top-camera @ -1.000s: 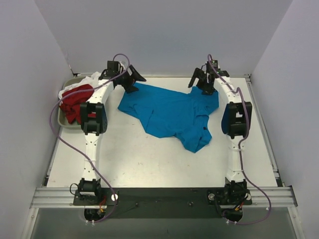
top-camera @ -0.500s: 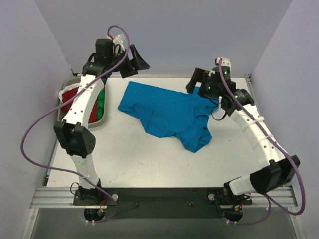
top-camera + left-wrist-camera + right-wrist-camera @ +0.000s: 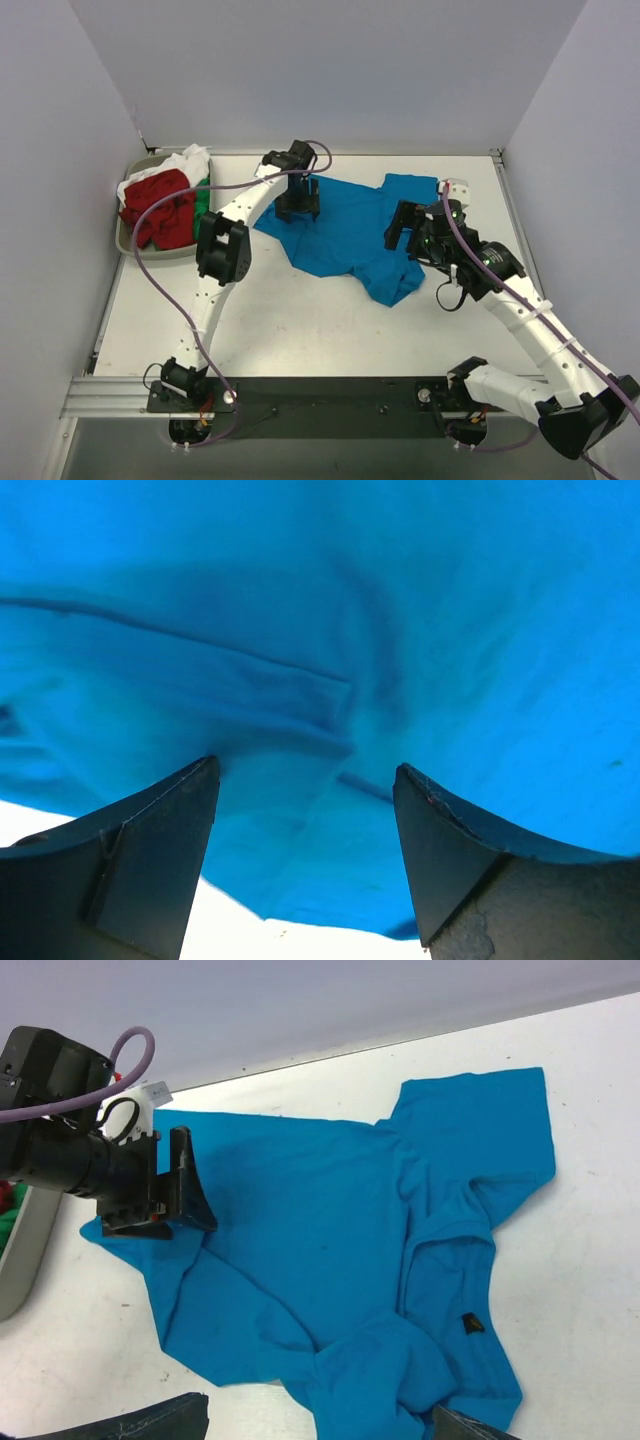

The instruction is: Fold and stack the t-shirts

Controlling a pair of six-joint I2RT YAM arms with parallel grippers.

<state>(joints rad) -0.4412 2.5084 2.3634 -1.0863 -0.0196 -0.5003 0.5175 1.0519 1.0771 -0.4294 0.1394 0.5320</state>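
A bright blue t-shirt (image 3: 345, 225) lies crumpled and partly spread at the back middle of the table, its collar and black tag (image 3: 472, 1324) toward the right. My left gripper (image 3: 297, 207) is down on the shirt's left part, jaws open, blue cloth (image 3: 300, 680) filling the space between its fingers (image 3: 150, 860). My right gripper (image 3: 408, 232) hovers open above the shirt's right side; only its fingertips (image 3: 150, 1422) show at the bottom of the right wrist view. Red (image 3: 160, 205), white (image 3: 185, 160) and green (image 3: 203, 195) t-shirts lie heaped in the tray.
The grey oval tray (image 3: 122, 240) stands at the back left corner against the left wall. Walls close the table at the back and on both sides. Bare white tabletop (image 3: 300, 320) lies in front of the blue shirt.
The left arm swung down from high at the back left onto the shirt's left part. The right arm moved nearer, over the shirt's right side. The shirt's right sleeve now lies uncovered.
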